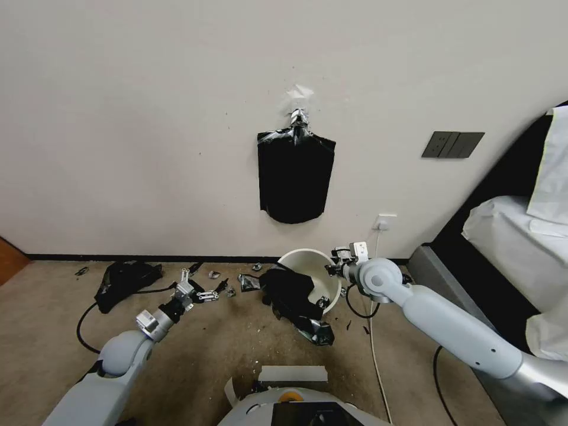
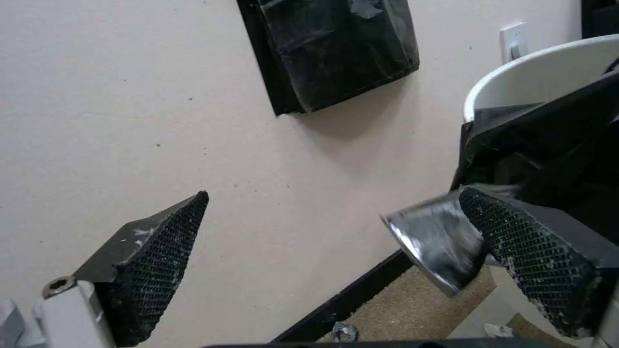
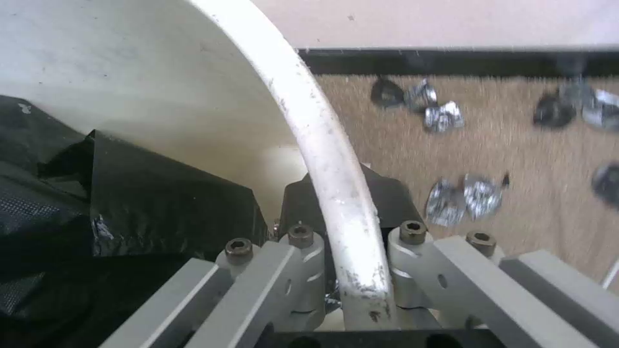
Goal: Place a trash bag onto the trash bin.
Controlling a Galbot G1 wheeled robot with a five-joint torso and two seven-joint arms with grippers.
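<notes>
Glossy black trash bag [image 1: 293,299] | cream-white trash bin [image 1: 307,260] | flat black sheaf [image 1: 294,177] at silver clip [image 1: 297,118] | black cross-hatched finger pads [image 2: 525,251] | beige carpet [image 1: 236,343] | off-white wall [image 1: 148,118]

Plain cream wall [image 1: 148,118] across the back, lightly speckled, with a black baseboard [image 1: 148,258] along its foot. Dark switch plate [image 1: 452,144] set at right; white socket [image 1: 386,222] lower down, near the baseboard. Flat black sheaf [image 1: 294,177] hung mid-wall from a silver clip [image 1: 299,118]. Tan carpet [image 1: 236,337] below, littered with small crumpled silvery scraps [image 1: 228,290]. Squashed black plastic heap [image 1: 124,281] at left, near the baseboard; black cable [image 1: 83,331] curving beside it. Brown wooden edge [image 1: 9,260] at far left. White-draped furniture [image 1: 520,248] against a dark frame at right. Even, soft light throughout.
</notes>
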